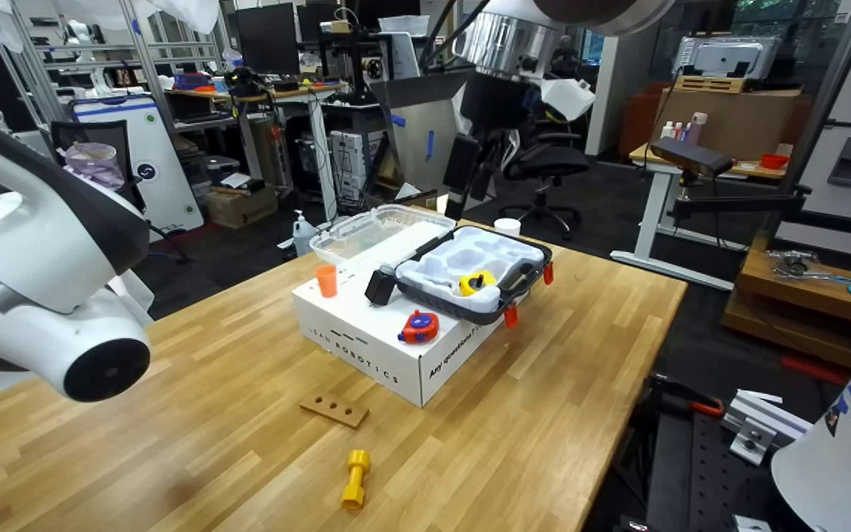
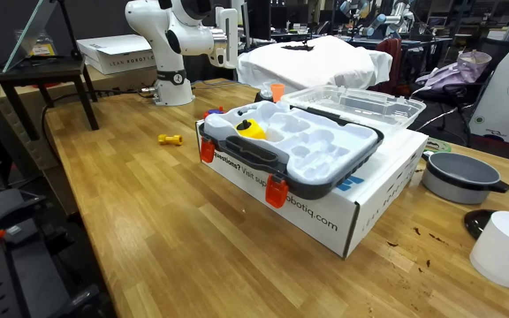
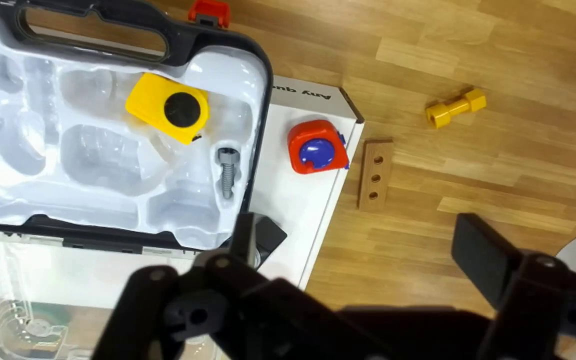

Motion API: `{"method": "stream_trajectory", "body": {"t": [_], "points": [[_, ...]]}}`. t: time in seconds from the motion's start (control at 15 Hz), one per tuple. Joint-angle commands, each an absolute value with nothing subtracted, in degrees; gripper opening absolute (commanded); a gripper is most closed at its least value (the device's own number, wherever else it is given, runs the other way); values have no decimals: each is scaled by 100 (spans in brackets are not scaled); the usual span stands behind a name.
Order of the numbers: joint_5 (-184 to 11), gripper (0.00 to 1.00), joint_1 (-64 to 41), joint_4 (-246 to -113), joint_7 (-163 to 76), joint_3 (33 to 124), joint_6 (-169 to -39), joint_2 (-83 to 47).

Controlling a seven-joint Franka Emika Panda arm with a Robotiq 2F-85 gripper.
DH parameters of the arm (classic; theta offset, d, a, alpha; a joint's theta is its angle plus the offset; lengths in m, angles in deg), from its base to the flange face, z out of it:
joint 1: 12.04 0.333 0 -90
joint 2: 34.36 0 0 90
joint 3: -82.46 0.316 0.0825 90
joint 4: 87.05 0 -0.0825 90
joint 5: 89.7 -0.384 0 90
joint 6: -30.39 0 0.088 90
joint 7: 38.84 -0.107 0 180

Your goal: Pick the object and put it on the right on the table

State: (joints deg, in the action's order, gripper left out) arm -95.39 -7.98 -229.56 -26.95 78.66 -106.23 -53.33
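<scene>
Closest to where I'm standing, the stubby yellow peg [image 1: 355, 480] is lying on its side on the wooden table [image 1: 499, 428]. Just past it, a tan strip [image 1: 335, 411] is resting flat, showing three holes. Next, a white box [image 1: 359, 363] is taking up the middle; near its closest corner a red tape measure [image 1: 419, 326] is sitting on top, and an orange cup [image 1: 326, 281] is standing farther along. A black case [image 1: 483, 318] is lying open up there too, jutting over one side, with a yellow tape measure [image 1: 477, 283] nesting in its pale tray [image 1: 462, 255] and its clear lid [image 1: 370, 230] folded back. Above, the gripper [image 3: 357, 242] is hanging with its two fingers [image 3: 485, 257] standing wide apart, the yellow peg lying well clear of them. Behind the box a white cup [image 1: 507, 227] is peeking up, and farther off a black office chair [image 1: 547, 162] is standing.
</scene>
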Motion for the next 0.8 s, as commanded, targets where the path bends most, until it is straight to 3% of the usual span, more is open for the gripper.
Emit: {"method": "stream_trajectory", "body": {"t": [0.0,0.47,0.73], "points": [[-9258,100,-783,-22457,-2838,8160,-10474,-4677],[-9399,100,-503,-21544,-3469,8755,-10285,-3708],[-9346,100,-515,-21750,-3462,8780,-10543,-3787]]}}
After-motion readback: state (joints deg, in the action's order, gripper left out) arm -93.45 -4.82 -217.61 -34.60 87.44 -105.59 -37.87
